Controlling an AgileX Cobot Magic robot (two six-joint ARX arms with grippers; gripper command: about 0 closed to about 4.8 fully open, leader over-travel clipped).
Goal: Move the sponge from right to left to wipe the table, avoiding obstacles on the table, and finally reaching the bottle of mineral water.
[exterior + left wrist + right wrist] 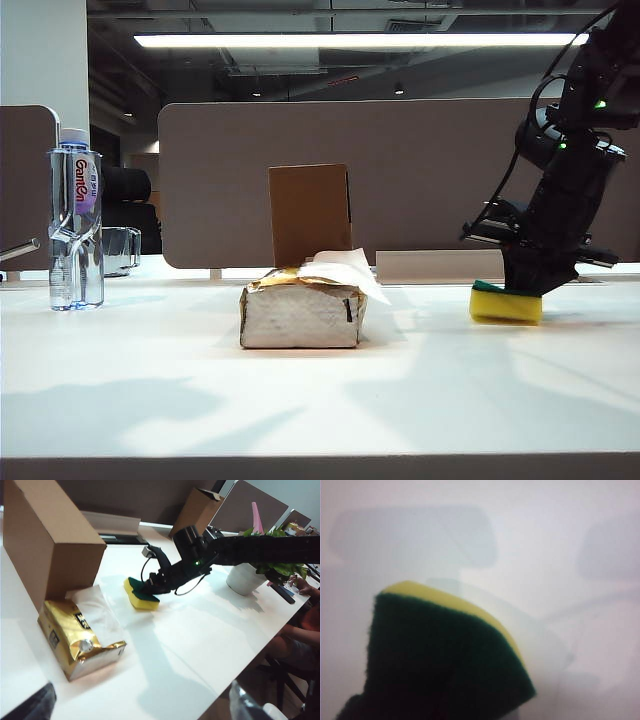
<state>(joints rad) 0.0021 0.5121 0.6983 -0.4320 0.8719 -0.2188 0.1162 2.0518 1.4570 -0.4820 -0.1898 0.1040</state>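
Sponge (505, 304) clamped by the right gripper (530, 285) at the right end of the table (320, 400).
One white table carries, largest first: one upright brown cardboard box (310, 214) at centre rear, one tissue pack (302, 312) just in front of it, one bottle of mineral water (76, 222) far left, one sponge far right, its yellow base on the tabletop. Right jaws are closed on the sponge's green top. The left gripper shows only at the bottom corners of its own wrist view; its jaws stand fully apart.

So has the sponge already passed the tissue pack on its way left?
No, the sponge sits right of the tissue pack, under the right gripper.
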